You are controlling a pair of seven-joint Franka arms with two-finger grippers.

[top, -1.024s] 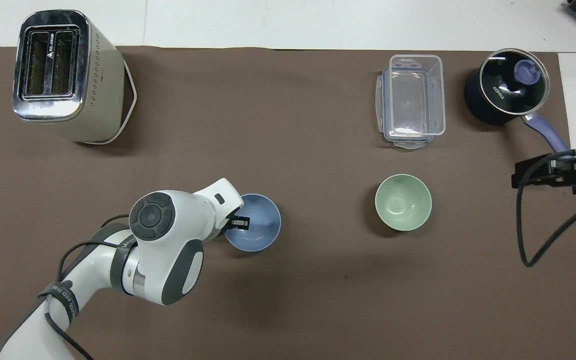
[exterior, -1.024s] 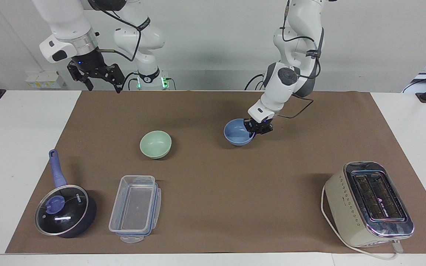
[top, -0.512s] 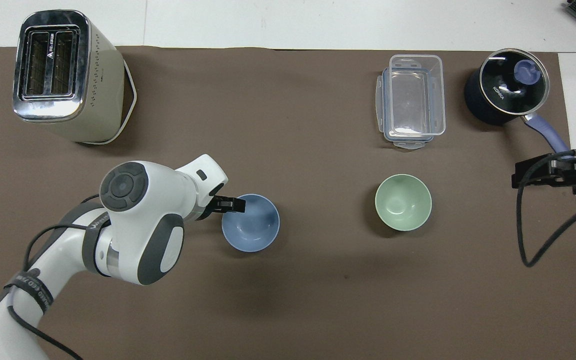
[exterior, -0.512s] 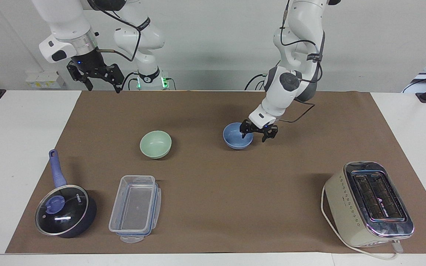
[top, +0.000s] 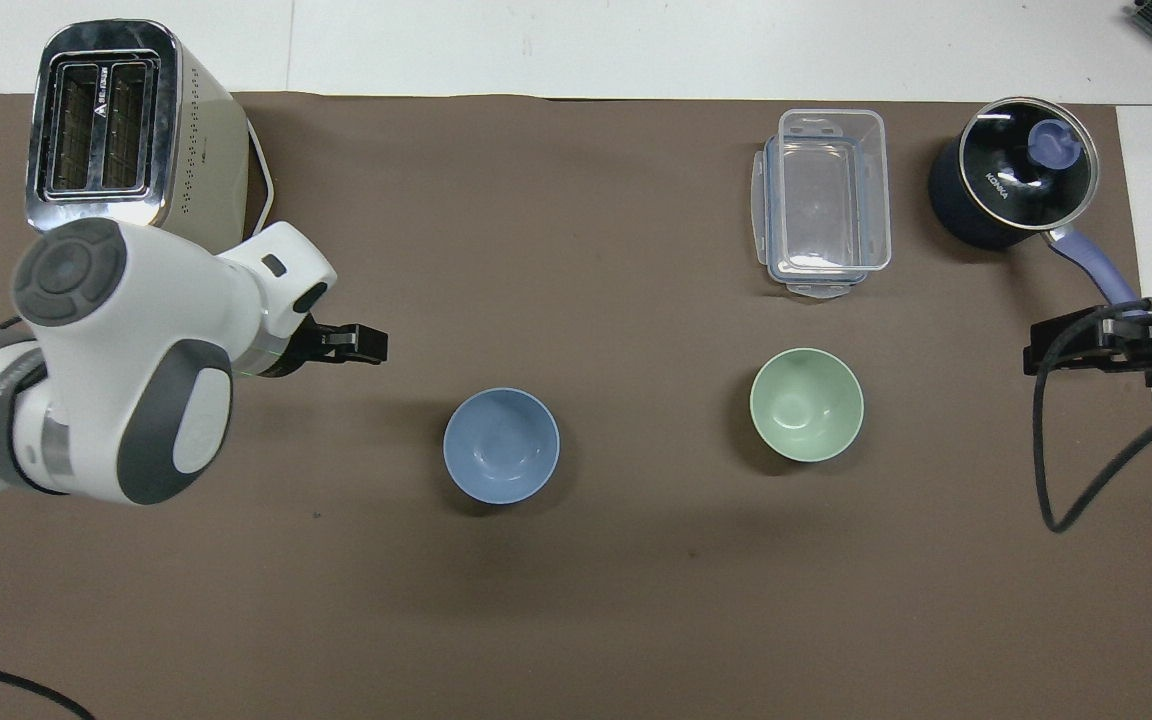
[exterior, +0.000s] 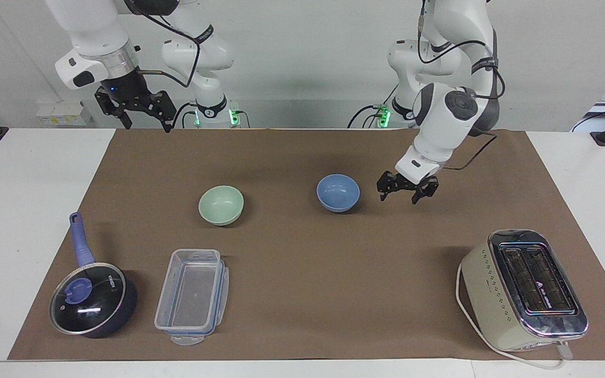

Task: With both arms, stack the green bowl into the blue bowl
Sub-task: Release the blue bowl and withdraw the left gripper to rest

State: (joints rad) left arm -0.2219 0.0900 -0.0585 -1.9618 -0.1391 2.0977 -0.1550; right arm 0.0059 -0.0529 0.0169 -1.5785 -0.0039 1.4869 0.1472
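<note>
I see the blue bowl (exterior: 338, 192) sitting upright on the brown mat (exterior: 302, 294), near the middle of the table, with nothing touching it. My left gripper (exterior: 407, 190) hangs over bare mat beside that bowl, toward the left arm's end of the table, clear of the rim; its fingers are spread wide and hold nothing. The green bowl (exterior: 221, 205) rests upright on the mat too, beside the blue one toward the right arm's end, well apart from it. My right gripper (exterior: 145, 118) waits up high toward the right arm's end of the table, fingers apart and empty, a good way from the green bowl. A clear box (exterior: 192, 295) lies farther from the robots than the green bowl.
</note>
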